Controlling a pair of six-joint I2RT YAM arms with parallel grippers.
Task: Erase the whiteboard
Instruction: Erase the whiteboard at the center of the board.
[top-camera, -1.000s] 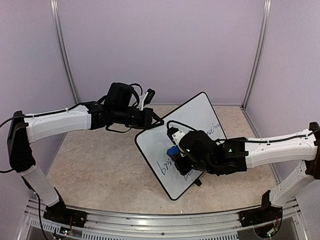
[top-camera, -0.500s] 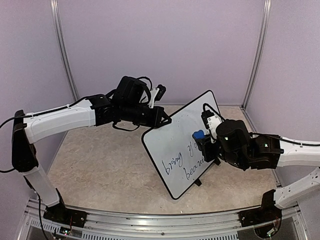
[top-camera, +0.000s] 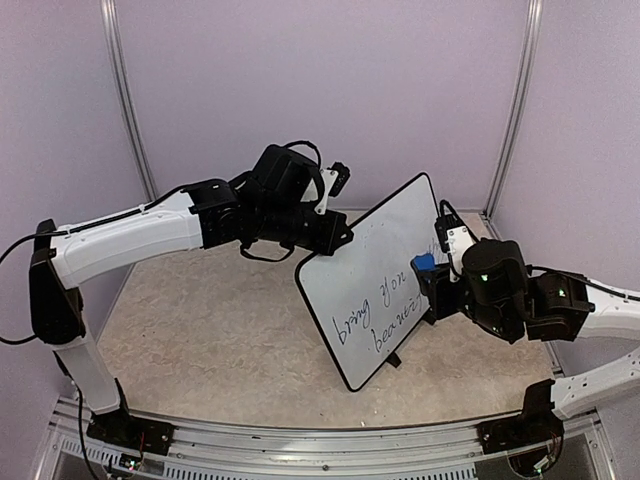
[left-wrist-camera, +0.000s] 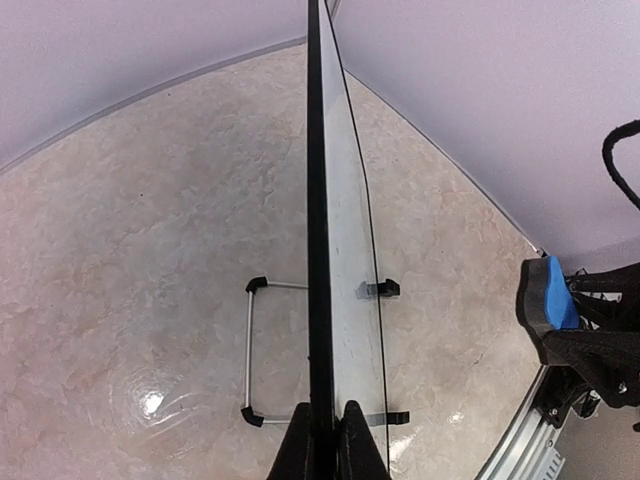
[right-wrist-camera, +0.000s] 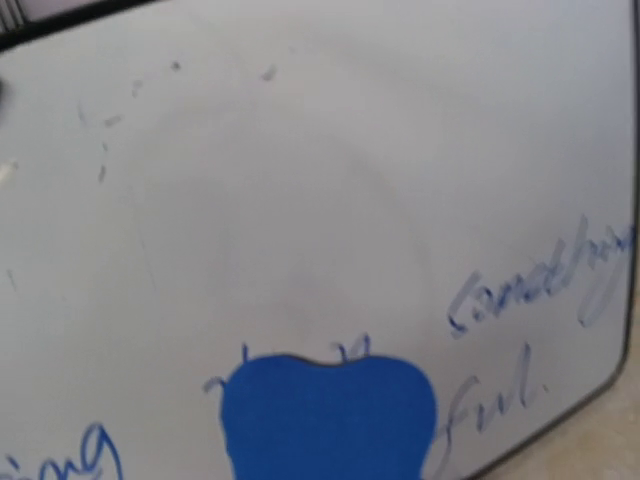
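From the left wrist only, a stand (left-wrist-camera: 248, 350) shows. The whiteboard (top-camera: 370, 265) runs 8-to-2 o'clock; left jaws pinch its rim, right jaws hold the eraser (top-camera: 423, 262).

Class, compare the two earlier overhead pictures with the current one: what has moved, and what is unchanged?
The left gripper has carried the whiteboard up and rightward, tilting it steeper. The right gripper has swung the blue eraser from the board's middle out to its right edge, off the surface. Unchanged: the left stays clamped on the rim, the right keeps the eraser, and the blue writing remains.
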